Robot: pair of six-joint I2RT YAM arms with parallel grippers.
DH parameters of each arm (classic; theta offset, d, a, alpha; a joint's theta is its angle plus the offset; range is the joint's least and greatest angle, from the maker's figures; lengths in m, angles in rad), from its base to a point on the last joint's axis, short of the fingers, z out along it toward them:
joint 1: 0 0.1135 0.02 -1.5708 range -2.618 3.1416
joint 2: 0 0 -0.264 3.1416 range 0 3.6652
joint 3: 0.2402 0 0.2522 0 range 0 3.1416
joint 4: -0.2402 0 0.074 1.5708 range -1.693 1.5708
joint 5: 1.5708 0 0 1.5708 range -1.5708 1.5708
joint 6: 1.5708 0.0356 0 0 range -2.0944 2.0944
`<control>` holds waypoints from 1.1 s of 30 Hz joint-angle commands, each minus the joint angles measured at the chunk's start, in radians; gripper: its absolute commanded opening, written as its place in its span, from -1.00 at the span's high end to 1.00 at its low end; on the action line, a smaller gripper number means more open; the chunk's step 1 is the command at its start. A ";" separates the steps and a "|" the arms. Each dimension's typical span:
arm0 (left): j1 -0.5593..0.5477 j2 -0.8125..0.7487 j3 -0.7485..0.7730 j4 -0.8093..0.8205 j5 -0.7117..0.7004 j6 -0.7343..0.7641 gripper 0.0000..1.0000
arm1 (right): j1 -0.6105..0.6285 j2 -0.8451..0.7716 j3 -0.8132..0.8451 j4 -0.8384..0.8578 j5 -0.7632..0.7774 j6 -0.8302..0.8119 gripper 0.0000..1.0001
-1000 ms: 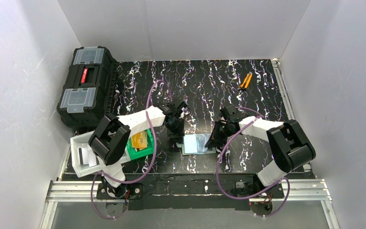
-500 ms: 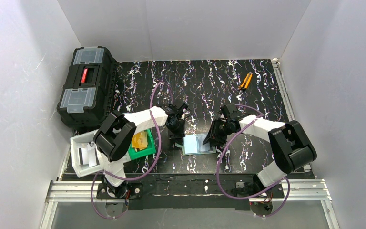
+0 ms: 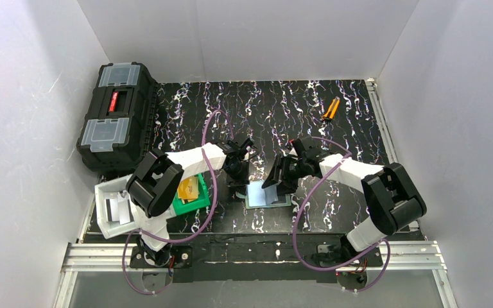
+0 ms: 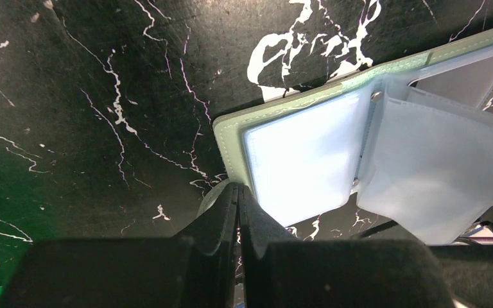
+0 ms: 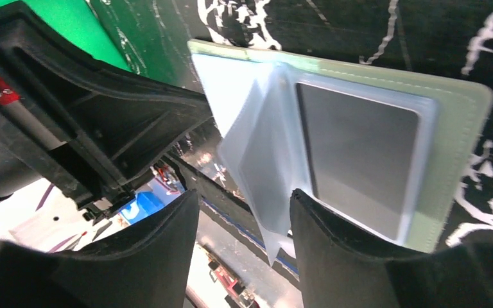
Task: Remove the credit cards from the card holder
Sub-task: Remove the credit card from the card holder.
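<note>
Grey-green card holder [image 3: 268, 194] lies open mid-frame on the black marbled table [image 3: 334, 109]; my left gripper [image 4: 237, 192] is pinched shut at its lower-left edge; my right gripper [image 5: 244, 208] stands parted, gripping nothing, with a pale sleeve flap between the fingers.

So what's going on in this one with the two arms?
An open card holder lies on the table. The left gripper is shut at its left edge. The right gripper hangs open over its clear sleeves, one of them standing up. Some cards already lie in the green bin.
</note>
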 commanded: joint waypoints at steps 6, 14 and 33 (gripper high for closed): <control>-0.004 -0.016 0.000 0.010 -0.004 -0.001 1.00 | 0.046 0.083 0.073 0.091 -0.055 0.069 -0.40; -0.005 -0.074 -0.002 -0.003 0.003 0.001 1.00 | 0.048 0.111 0.071 0.145 -0.075 0.113 -0.60; 0.024 -0.279 0.095 -0.208 -0.083 0.003 0.74 | 0.060 0.073 0.113 0.071 -0.043 0.076 -0.61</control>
